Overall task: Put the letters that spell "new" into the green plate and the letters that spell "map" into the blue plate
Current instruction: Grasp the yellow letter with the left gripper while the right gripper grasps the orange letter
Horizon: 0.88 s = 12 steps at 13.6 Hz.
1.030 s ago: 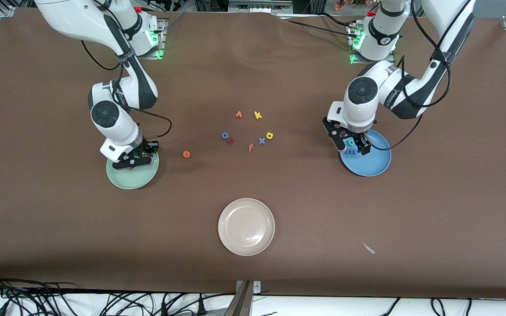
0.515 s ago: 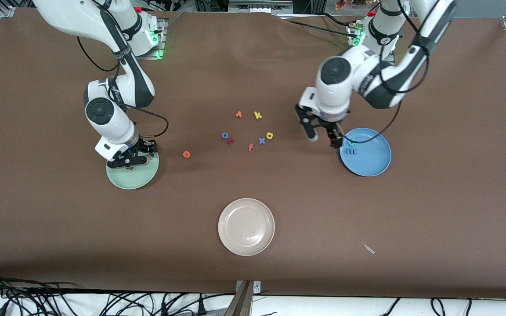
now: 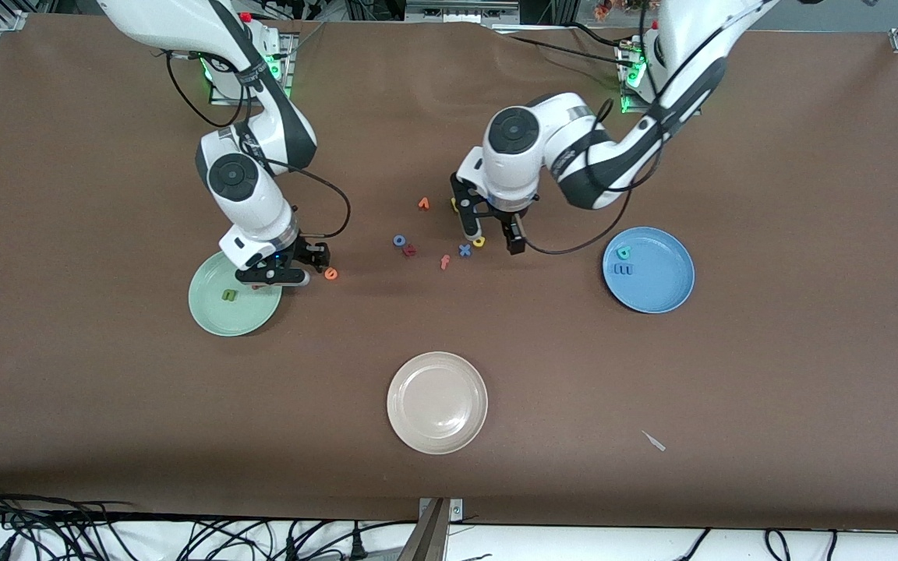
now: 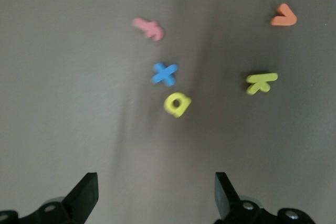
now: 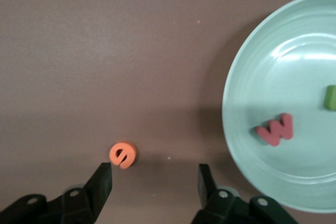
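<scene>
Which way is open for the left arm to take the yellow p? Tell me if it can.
Probably yes. The left pincer hangs open just over the yellow p, nothing covering it. The blue x lies close beside the p, so the fingers could nudge it.

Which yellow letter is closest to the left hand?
The yellow p, the looped one beside the blue x. The left hand, open, is right above it. The yellow k is straight-limbed, farther from the front camera.

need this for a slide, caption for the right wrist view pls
Open right end effector over the table by the orange e, red w already in the green plate.
</scene>
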Available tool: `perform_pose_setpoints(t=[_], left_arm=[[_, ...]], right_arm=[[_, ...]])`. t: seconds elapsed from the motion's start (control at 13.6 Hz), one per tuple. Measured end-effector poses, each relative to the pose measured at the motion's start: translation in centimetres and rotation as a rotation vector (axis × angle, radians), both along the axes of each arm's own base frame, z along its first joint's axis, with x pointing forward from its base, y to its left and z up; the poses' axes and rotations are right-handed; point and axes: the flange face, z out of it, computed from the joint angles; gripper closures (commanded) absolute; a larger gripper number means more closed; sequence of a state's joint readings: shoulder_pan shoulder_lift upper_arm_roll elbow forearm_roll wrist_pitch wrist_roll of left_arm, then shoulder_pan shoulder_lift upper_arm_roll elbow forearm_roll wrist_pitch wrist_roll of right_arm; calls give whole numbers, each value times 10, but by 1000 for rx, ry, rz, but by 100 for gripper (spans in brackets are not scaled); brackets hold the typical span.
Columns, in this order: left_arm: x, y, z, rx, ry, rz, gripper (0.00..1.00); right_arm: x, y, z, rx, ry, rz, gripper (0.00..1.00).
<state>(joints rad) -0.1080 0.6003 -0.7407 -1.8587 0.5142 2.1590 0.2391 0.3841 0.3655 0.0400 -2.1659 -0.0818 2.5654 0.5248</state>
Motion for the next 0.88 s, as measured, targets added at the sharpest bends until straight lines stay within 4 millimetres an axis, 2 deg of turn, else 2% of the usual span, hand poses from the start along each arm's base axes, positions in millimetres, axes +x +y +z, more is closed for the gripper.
perform_pose_setpoints(t=[0.22, 0.44, 0.59, 0.88], left_arm=[[-24, -32, -28, 33, -53, -88, 11], [-17, -33, -46, -1, -74, -105, 11], [-11, -30, -54, -12, -73, -97, 11], [-12, -30, -72, -19, -77, -125, 12]], right_arm=[[-12, 24, -15, 9, -3, -18, 25], [-22, 44, -37, 22, -12, -16, 25], [-21, 42, -42, 19, -14, -16, 26], [-4, 26, -35, 10, -42, -34, 26]])
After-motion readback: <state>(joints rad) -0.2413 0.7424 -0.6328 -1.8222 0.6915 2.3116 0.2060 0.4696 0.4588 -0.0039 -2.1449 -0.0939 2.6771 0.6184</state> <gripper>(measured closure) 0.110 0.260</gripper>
